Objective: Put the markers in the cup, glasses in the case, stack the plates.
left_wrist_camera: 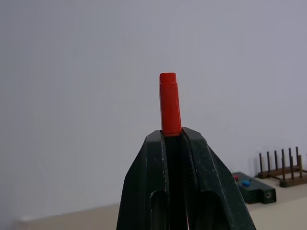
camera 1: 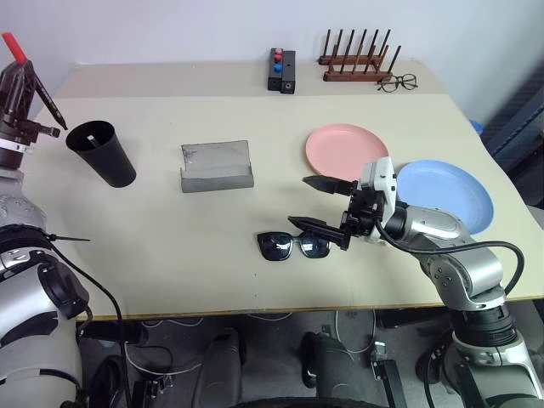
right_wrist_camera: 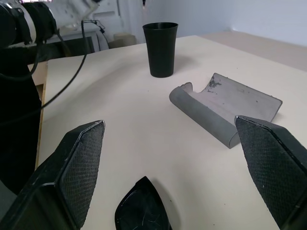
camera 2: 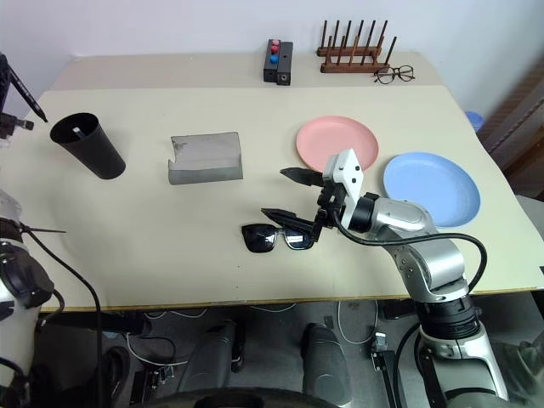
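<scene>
My left gripper (left_wrist_camera: 171, 133) is raised at the table's far left, up and left of the cup, and shut on the red-capped marker (left_wrist_camera: 169, 103); the cap sticks out past the fingertips. The black cup (camera 1: 102, 153) stands upright, and a small pale tip shows inside its rim. The grey case (camera 1: 217, 166) lies open mid-table. My right gripper (camera 1: 299, 201) hangs open just right of and above the black sunglasses (camera 1: 293, 246), touching nothing. The pink plate (camera 1: 346, 151) and the blue plate (camera 1: 446, 195) lie side by side, apart.
At the table's back edge stand a black box with red and blue buttons (camera 1: 282, 70) and a wooden peg rack (camera 1: 357, 59). Wire-framed spectacles (camera 1: 398, 82) lie beside the rack. Bare tabletop stretches between cup, case and sunglasses.
</scene>
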